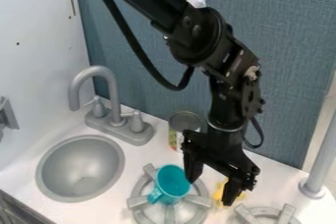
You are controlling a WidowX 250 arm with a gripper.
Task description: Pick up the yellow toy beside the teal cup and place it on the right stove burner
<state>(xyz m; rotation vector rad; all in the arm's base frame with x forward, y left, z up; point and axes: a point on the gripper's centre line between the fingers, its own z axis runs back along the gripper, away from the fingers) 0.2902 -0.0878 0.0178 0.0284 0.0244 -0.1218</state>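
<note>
My black two-finger gripper (210, 192) hangs over the right half of the white counter (105, 213); its fingers stand well apart, with nothing pinched between them that I can see. Just left of my left finger is the glossy teal cup (172, 181), on the round grey burner (197, 200). It looks upright, long axis vertical, mouth up, its handle (154, 196) pointing near-left, away from me. My left finger overlaps the rim's right side; whether it touches, I cannot tell. A small yellow object (219, 191), partly hidden behind my right finger, lies at the burner's right side, showing through the gap between my fingers and past the right one. So the cup is to my left, the yellow piece just below me. On the far side stands a metal can (184, 121); well to the left is the grey oval sink (80, 169).
</note>
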